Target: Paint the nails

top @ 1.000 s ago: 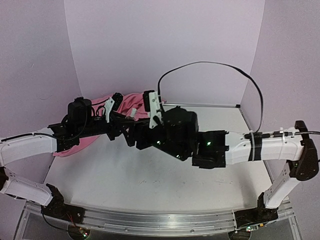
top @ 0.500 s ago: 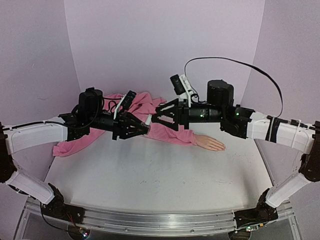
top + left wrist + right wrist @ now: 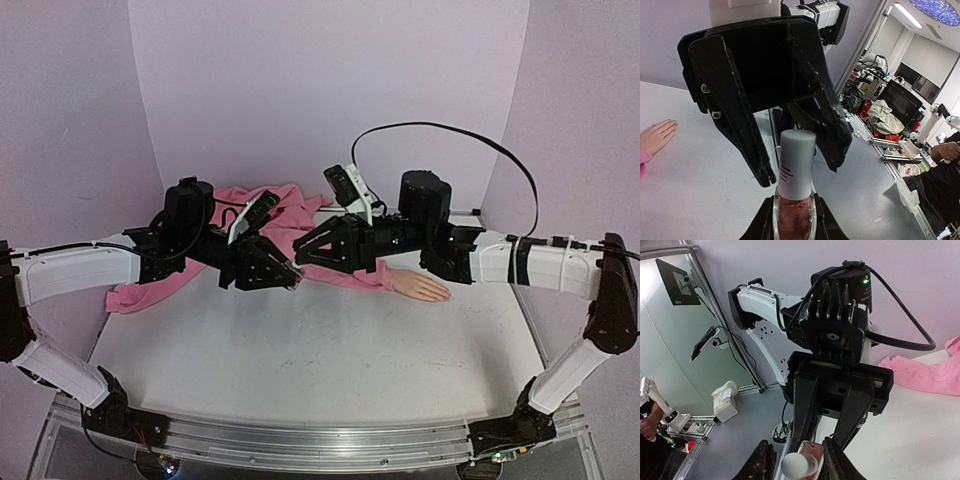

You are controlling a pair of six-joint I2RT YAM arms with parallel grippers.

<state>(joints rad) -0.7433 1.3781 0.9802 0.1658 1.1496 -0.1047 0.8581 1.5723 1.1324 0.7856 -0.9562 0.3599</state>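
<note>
**BOTTLE BETWEEN BOTH GRIPPERS; HAND FLAT AT FAR RIGHT**

1. Workspace. The flat white tabletop (image 3: pixel 300 380) is closed in by lilac walls (image 3: pixel 330 90) at the far, left and right edges. Arm bases sit at the near edge. Bare white surface runs from the sleeve line to the near edge, full width. Both arms reach in from the sides and meet above far-ctr, so the far band is crowded. A black cable (image 3: pixel 450 132) loops high over the R arm.

2. Task item. The small peach, skin-coloured mannequin hand (image 3: pixel 420 287) lies flat on the tabletop in the far-right area, w/ bare surface between fingertips and right edge. Long axis is approx. parallel to the far edge, tilted slightly toward the near edge. Fingers point to the right edge. The wrist enters a long pink fabric sleeve (image 3: pixel 345 272), which trails left behind the grippers toward the left edge. The nails (image 3: pixel 442 294) are at the right-pointing fingertip end and are too small to resolve.

3. Grippers.
   - L gripper (image 3: pixel 793 227) is clamped on a small clear glass bottle of pinkish polish (image 3: pixel 793 217). The bottle is held off the tabletop, left of the hand.
   - Bottle axis is in line w/ the L fingers. Its pale grey cylindrical cap (image 3: pixel 796 162) points toward the R gripper (image 3: pixel 797 464).
   - R gripper jaws are set narrow, one each side of the cap, w/ a thin gap visible both sides. No grip seen.
</note>
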